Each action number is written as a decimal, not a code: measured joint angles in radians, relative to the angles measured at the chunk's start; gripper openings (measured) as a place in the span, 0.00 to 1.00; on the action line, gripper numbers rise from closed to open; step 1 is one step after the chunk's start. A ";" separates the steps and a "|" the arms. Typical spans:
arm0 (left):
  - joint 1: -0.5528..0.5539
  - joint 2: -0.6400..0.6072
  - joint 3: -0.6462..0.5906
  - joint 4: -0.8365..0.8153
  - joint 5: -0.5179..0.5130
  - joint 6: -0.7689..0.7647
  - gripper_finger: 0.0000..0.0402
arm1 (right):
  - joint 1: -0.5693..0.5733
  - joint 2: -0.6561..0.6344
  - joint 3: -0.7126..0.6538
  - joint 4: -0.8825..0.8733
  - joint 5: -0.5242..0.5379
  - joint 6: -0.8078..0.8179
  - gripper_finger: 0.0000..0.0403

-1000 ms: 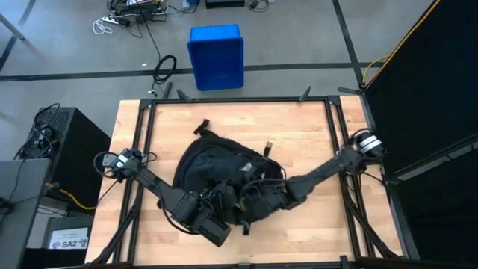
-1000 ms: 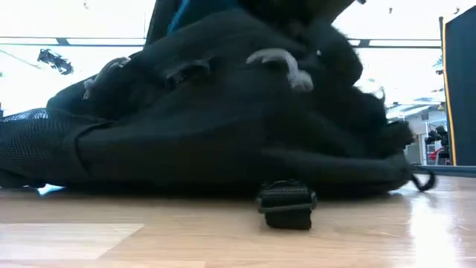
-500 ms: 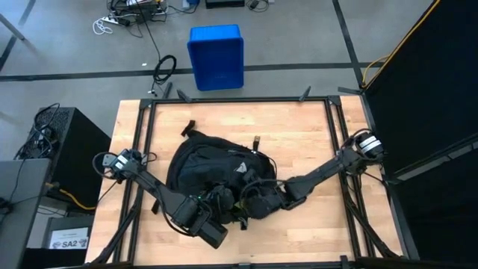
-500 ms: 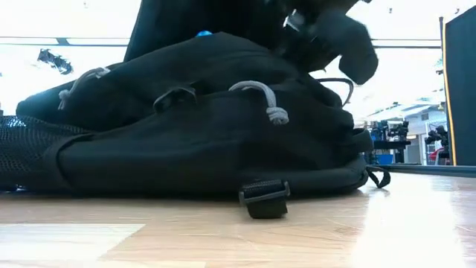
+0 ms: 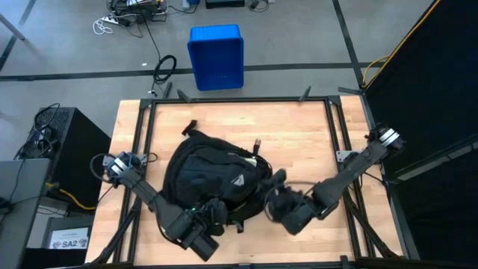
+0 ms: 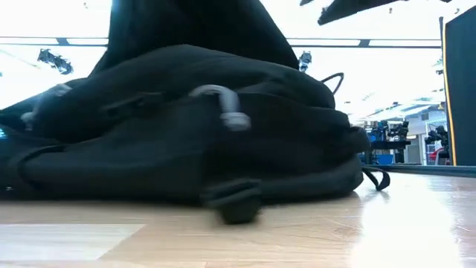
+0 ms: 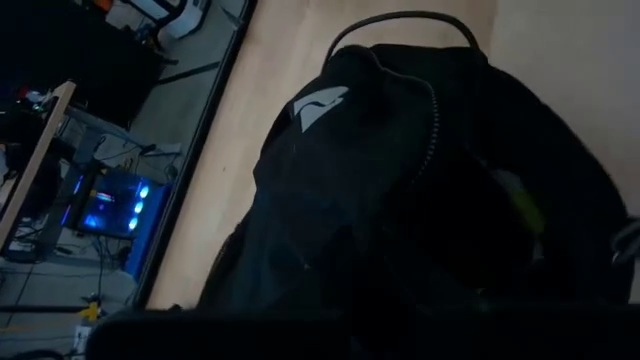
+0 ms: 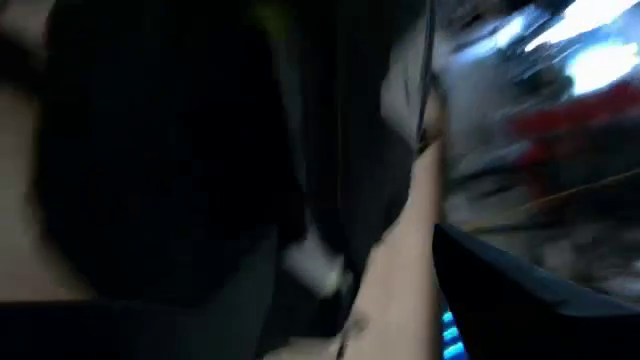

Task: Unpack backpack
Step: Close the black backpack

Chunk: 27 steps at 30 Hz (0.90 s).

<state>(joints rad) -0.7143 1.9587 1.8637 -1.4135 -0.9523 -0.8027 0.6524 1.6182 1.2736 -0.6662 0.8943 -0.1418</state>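
The black backpack (image 5: 213,175) lies flat on the wooden table, left of centre, its white logo (image 5: 240,179) facing up. In the low view the backpack (image 6: 186,134) fills the picture, with a grey cord pull (image 6: 223,106) on its side and a strap end (image 6: 236,202) on the wood. My left gripper (image 5: 214,215) is at the backpack's near edge, shut. My right gripper (image 5: 275,196) stands just off the backpack's near right side, its fingers apart with nothing between them. The left wrist view looks across the backpack's top (image 7: 400,170). My left gripper is shut at the backpack's near edge (image 5: 218,208), coming from the table's near left side, well above the wood. Black fingers against black fabric hide the place of contact, so the part and the kind of hold do not show. The backpack rests on the table.
A blue plastic bin (image 5: 216,56) stands on the floor beyond the table's far edge. Black frame rails (image 5: 337,134) run along the table's sides. Bare wood (image 5: 299,134) lies to the right of the backpack. A cabinet and cables sit left of the table.
My right gripper has come off the backpack and drawn back toward the table's right and near edges. My left arm has pulled toward the near left corner. The backpack has slid leftward along the table and settled flatter.
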 joint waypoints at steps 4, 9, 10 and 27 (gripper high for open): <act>-0.015 0.000 -0.016 0.003 0.003 -0.019 0.00 | -0.023 -0.048 -0.001 -0.139 -0.268 0.166 0.51; -0.015 0.000 -0.016 0.006 0.002 -0.020 0.00 | -0.053 -0.034 -0.058 -0.112 -0.371 0.146 0.42; -0.015 0.000 -0.016 0.006 0.001 -0.020 0.00 | -0.057 -0.032 -0.079 -0.110 -0.376 0.139 0.41; -0.014 0.000 -0.016 0.011 0.002 -0.018 0.00 | -0.227 -0.029 -0.204 0.210 -0.561 -0.040 0.46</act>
<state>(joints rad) -0.7284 1.9591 1.8473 -1.4022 -0.9506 -0.8206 0.4257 1.5894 1.0695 -0.4567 0.3334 -0.1816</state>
